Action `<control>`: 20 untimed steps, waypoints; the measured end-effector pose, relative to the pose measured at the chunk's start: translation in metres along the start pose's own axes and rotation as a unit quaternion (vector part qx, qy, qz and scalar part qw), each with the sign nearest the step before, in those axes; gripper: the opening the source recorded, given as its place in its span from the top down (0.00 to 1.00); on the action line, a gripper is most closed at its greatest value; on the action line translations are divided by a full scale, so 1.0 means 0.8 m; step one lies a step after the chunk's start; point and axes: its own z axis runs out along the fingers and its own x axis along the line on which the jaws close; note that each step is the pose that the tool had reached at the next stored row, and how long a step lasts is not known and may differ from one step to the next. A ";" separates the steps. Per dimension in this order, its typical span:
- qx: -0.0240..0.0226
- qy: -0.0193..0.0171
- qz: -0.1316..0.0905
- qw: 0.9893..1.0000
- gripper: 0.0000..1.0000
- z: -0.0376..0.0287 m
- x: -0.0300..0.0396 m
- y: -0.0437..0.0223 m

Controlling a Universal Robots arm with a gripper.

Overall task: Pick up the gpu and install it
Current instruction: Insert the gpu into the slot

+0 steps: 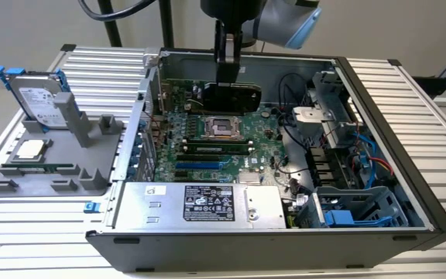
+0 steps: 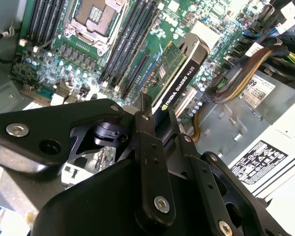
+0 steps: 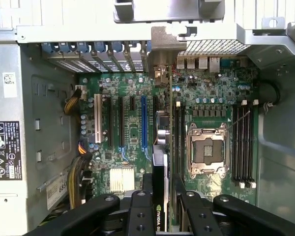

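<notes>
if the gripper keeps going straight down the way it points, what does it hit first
Probably the motherboard. The gripper points down into the open case with the gpu clamped edge-on in its fingers, so the card's lower edge would likely meet the board first, though the exact spot is unclear.

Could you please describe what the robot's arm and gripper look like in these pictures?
The arm has a grey joint with a light blue cap, and black cables loop beside it. The gripper is matte black, with flat bar-like fingers joined by silver screws.

Black-shrouded gpu (image 1: 231, 97) (green board)
</notes>
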 end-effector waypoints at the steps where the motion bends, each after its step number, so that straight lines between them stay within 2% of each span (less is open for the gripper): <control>1: 0.000 0.000 0.000 1.000 1.00 0.0001 0.0000 0.0000; 20: 0.000 0.000 0.000 1.000 1.00 0.0102 0.0000 0.0000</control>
